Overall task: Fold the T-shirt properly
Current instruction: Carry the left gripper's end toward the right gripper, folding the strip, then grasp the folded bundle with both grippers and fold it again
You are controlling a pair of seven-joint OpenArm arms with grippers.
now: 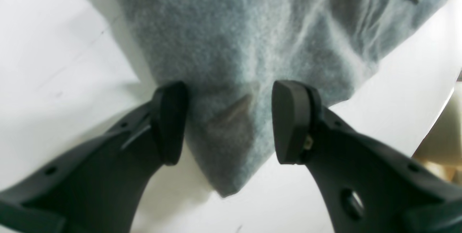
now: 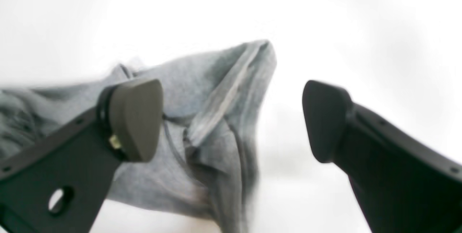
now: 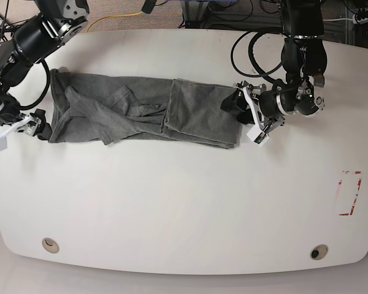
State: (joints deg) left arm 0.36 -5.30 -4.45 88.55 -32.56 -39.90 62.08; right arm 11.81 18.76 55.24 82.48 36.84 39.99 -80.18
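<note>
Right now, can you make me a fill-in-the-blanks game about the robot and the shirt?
1. The T-shirt is the color ____.
2. It lies on a table that is ____.
3. The left pincer has its tips spread ____ over a corner of the cloth.
4. The right pincer is holding ____; the cloth sits between its tips untouched.

Missing words: gray; white; open; nothing
</note>
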